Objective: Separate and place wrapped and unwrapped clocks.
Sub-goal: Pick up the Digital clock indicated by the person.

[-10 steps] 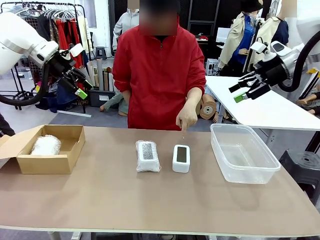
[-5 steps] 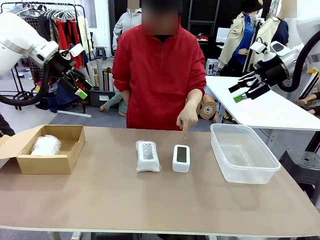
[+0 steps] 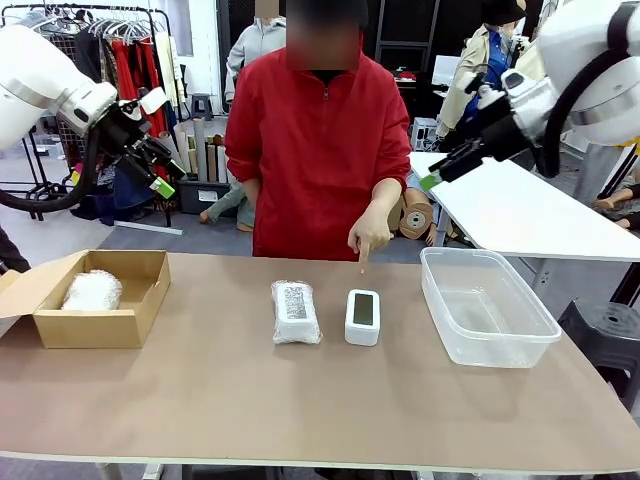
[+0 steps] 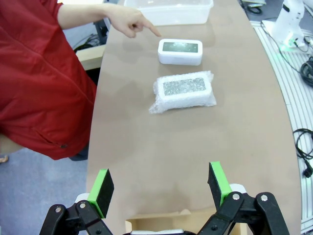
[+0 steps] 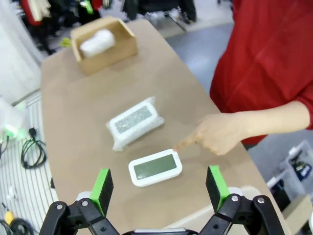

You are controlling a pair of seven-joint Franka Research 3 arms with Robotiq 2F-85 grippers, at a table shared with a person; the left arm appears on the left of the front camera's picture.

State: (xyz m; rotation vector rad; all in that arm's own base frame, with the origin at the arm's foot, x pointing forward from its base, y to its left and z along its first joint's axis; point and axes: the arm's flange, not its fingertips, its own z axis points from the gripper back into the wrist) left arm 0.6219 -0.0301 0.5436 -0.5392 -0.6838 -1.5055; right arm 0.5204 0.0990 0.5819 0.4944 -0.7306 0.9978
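A bubble-wrapped clock [image 3: 296,311] [image 4: 185,90] [image 5: 134,121] with a dark label lies at the table's middle. Just right of it lies the bare white clock [image 3: 363,316] [image 4: 180,51] [image 5: 155,168]. A person's hand [image 3: 370,235] [image 5: 215,134] points a finger down at the bare clock. Another wrapped bundle [image 3: 92,290] [image 5: 98,41] rests in the cardboard box [image 3: 120,325]. My left gripper [image 3: 168,177] [image 4: 160,188] hangs open high above the box. High over the far edge, between the bare clock and the tub, my right gripper [image 3: 440,172] [image 5: 159,188] is open. Both are empty.
A clear plastic tub [image 3: 500,350] [image 4: 168,10] stands to the right of the clocks with nothing in it. The person in a red jacket [image 3: 320,150] stands at the far edge. The near half of the table is bare.
My right arm has moved slightly leftward to above the tub's far-left side. The person's pointing hand has lifted slightly. My left arm has stayed still.
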